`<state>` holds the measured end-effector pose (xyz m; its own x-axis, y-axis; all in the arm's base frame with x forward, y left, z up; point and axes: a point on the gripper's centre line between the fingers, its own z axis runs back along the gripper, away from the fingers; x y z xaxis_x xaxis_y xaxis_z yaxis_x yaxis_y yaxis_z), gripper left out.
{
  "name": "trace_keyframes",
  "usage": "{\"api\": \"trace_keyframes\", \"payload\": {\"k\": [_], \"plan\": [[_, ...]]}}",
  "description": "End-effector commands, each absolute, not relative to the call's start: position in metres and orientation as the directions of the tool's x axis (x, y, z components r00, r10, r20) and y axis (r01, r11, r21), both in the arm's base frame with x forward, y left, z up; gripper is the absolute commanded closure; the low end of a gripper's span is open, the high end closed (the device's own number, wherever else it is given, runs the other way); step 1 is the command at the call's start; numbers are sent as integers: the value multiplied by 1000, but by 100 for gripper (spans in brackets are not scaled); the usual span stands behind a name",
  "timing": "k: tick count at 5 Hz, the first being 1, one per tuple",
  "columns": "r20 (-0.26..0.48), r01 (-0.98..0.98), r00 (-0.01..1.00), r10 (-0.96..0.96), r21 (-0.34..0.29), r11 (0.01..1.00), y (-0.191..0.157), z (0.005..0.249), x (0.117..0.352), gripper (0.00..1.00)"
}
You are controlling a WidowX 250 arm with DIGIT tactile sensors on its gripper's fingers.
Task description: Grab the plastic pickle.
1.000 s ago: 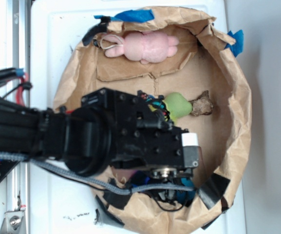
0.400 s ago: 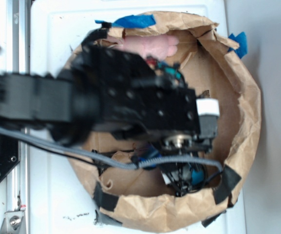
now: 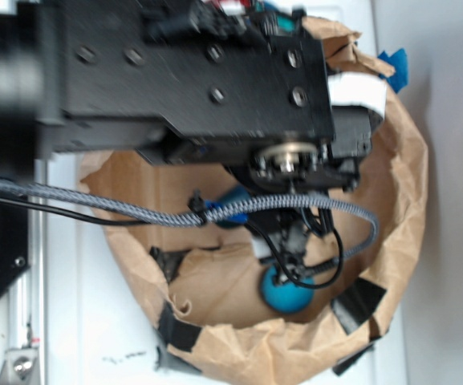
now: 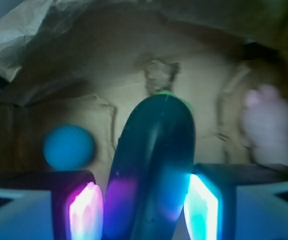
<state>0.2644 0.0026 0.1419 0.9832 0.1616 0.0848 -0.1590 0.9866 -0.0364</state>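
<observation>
Exterior: the black arm (image 3: 175,80) is hanging over the brown paper basket (image 3: 400,192), covering most of it; a teal-blue ball (image 3: 286,293) is lying inside near the front rim. Wrist: the gripper (image 4: 144,210) is clamping the dark green plastic pickle (image 4: 153,165) between its glowing pads (image 4: 86,210), the ball sitting left of the pickle, a blurred pink plush toy (image 4: 268,125) right.

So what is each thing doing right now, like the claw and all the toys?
gripper: shut on the pickle, one finger on each side.
pickle: held between the fingers, sticking out in front of them.
blue ball: loose on the floor of the paper nest, not touched.
pink plush toy: lying at the far side, blurred, not touched.
paper nest: open on top, its rim crumpled and taped.
</observation>
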Motion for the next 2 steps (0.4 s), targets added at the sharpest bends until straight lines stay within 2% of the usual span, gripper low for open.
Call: {"api": "trace_keyframes", "payload": {"k": [1, 2], "plan": [[171, -196, 963, 207, -79, 977, 17, 182, 256, 100], [177, -215, 959, 222, -60, 975, 13, 176, 254, 100]]}}
